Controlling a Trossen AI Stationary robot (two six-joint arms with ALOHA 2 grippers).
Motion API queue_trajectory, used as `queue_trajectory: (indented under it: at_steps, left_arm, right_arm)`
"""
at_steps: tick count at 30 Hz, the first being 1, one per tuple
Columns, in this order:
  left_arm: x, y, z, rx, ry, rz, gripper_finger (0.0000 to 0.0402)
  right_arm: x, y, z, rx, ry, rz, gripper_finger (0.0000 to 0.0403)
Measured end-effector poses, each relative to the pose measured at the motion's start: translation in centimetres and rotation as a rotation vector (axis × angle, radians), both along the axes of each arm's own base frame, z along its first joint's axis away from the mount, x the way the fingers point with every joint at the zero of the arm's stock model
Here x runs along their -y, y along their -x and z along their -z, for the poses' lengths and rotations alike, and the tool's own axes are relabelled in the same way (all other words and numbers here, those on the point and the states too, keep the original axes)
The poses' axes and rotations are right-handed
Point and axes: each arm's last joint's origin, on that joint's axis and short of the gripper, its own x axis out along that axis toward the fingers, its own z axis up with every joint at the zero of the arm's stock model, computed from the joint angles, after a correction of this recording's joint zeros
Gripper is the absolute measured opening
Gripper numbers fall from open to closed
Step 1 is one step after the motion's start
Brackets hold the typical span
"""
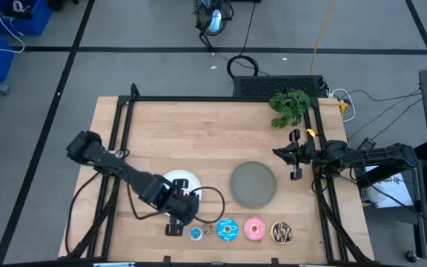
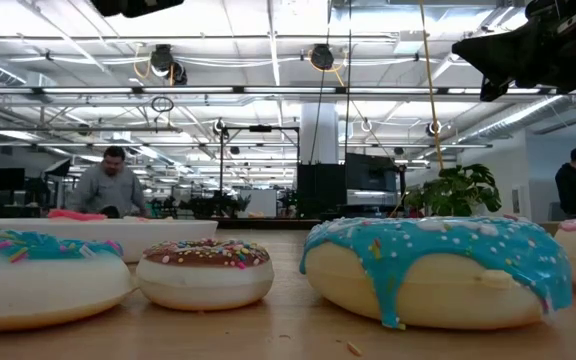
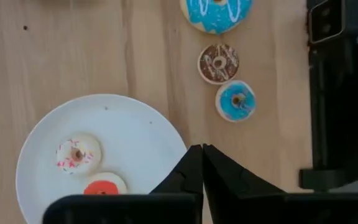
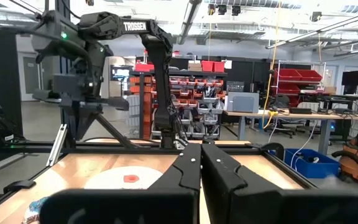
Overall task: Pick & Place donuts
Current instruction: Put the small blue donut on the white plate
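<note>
the left gripper hovers over the desk at the near rim of the white plate, its fingers pressed together with nothing between them. on the plate, just beside those fingers, lie the white-pink donut and the red donut. beyond the fingertips, on bare wood, sit a tiny blue donut, then the tiny brown donut and the larger blue sprinkled donut in a row. farther along that row are the pink donut and the dark brown drizzled donut. the grey plate lies bare, between the two arms. the right gripper waits at the desk's right side by the frame, fingers closed on nothing, well apart from every donut.
</note>
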Motion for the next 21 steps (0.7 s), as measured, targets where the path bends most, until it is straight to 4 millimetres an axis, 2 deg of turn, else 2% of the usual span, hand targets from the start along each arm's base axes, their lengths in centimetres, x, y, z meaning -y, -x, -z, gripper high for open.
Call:
queue_trajectory:
  at_steps: [5,10,16,21]
  left_arm:
    - [0.26,-0.38,0.85,-0.018,-0.014,-0.002,0.0006]
    - [0.28,-0.53,0.88,0.006,-0.037,-0.022,0.0019]
    - [0.03,-0.69,0.85,0.045,-0.097,-0.074,0.0004]
    - [-0.03,-0.72,0.84,0.053,-0.091,-0.148,0.0024]
  right_arm:
    - [0.0,0.01,-0.02,0.002,0.0,0.0,0.0]
    - [0.0,0.0,-0.01,0.001,0.006,0.001,0.0]
    - [0.0,0.01,-0.02,0.001,0.011,0.003,0.0]
    - [0.0,0.01,-0.02,0.001,0.019,0.004,0.0]
